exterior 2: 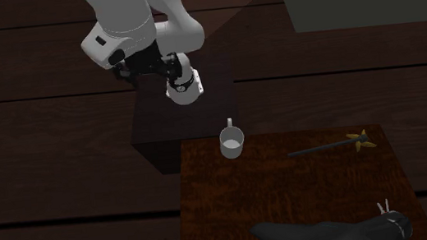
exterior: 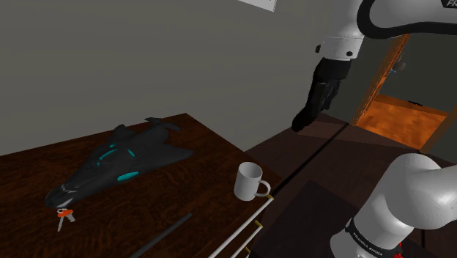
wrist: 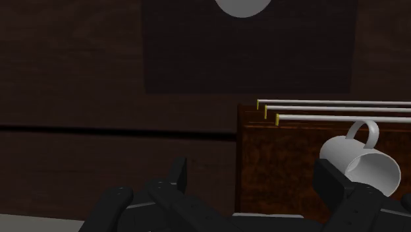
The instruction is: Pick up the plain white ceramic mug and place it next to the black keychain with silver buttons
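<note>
Mug (exterior: 249, 181) upright; end effector (exterior: 299, 126) spread, aloft.

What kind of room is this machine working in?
Probably a room in a house: a dark wooden table holding a white mug and a toy spaceship, with an open wooden door beyond.

The mug (exterior: 249, 181) is plain white and stands upright with its mouth open upward, at the right edge of the dark wooden table (exterior: 205, 176) in the shoulder view. Its handle points toward that edge. The keychain (exterior: 64, 215), small, reddish with a grey key, lies flat well apart, far left.
</note>
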`<state>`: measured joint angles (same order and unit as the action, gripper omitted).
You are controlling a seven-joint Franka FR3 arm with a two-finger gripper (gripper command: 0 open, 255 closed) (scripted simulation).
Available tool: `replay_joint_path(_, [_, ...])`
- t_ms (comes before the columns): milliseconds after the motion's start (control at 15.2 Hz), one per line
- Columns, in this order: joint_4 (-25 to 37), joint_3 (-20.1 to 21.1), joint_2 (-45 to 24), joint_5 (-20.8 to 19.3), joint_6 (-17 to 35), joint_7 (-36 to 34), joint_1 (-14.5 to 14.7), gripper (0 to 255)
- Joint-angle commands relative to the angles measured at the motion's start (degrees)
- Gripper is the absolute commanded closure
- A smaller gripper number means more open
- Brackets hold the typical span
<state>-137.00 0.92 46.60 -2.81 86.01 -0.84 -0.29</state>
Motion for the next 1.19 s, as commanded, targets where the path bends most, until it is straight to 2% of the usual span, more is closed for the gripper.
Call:
replay_joint_path(0, [0.00, 0.00, 0.00, 0.00, 0.00, 0.00, 0.00, 0])
replay_joint_path(528, [-7.63, 4.70, -6.03, 4.71, 14.46, -3.31, 3.59, 0])
replay_joint_path(1122, [-10.75, 10.55, -18.93, 8.80, 31.78, -6.61, 7.44, 0])
